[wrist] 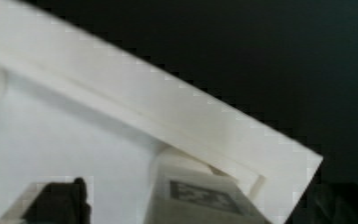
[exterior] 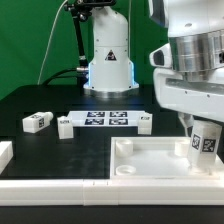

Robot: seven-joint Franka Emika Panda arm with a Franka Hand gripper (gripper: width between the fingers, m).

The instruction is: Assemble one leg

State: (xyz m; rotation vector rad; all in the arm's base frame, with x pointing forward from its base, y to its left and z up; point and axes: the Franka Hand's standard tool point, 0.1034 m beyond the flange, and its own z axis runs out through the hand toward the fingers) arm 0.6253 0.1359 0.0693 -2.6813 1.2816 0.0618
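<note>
A leg [exterior: 206,140], a small white block with a black-and-white tag, stands slightly tilted at the corner of the large white tray-like piece [exterior: 140,165] at the exterior view's right. My gripper [exterior: 203,134] straddles it from above. In the wrist view the leg [wrist: 211,190] stands against the tray's raised rim [wrist: 158,100]. One dark finger [wrist: 60,200] stands apart from the leg with a gap between them, so the jaws are open around the leg. Three more legs [exterior: 37,122] [exterior: 66,127] [exterior: 143,123] lie on the black table.
The marker board [exterior: 105,120] lies flat between the loose legs. A white robot base [exterior: 108,60] stands behind it. Another white part [exterior: 5,155] juts in at the exterior view's left edge.
</note>
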